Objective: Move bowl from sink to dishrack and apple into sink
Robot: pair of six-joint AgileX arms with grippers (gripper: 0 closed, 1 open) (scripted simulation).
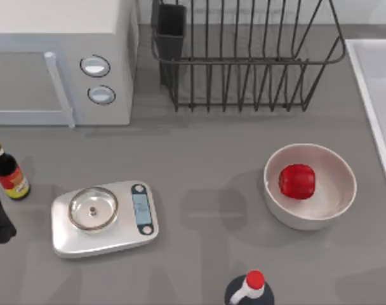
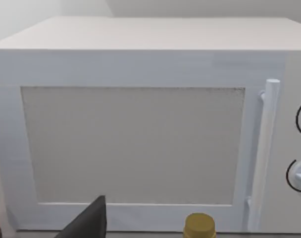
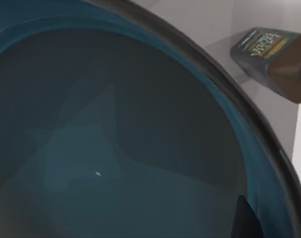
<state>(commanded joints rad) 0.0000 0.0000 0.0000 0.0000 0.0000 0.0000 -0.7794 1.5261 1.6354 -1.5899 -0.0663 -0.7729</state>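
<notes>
From above, a grey countertop carries a white microwave at the far left, the dark wire dishrack at the far middle with its black utensil cup at the left corner, and the pale sink cut off by the right edge. The red apple sits inside a white bowl, right of centre; roundish, it shows no clear long axis. A kitchen scale lies toward the left, a sauce bottle at the left edge, and a red-capped bottle is cropped at the near edge.

The left wrist camera faces the microwave door; one dark finger is cut off, so whether that pincer is apart or together cannot be told.

The right wrist camera looks into the teal bowl, mouth toward the lens, a dark bottle beyond its rim. One fingertip shows; its grip cannot be told.
</notes>
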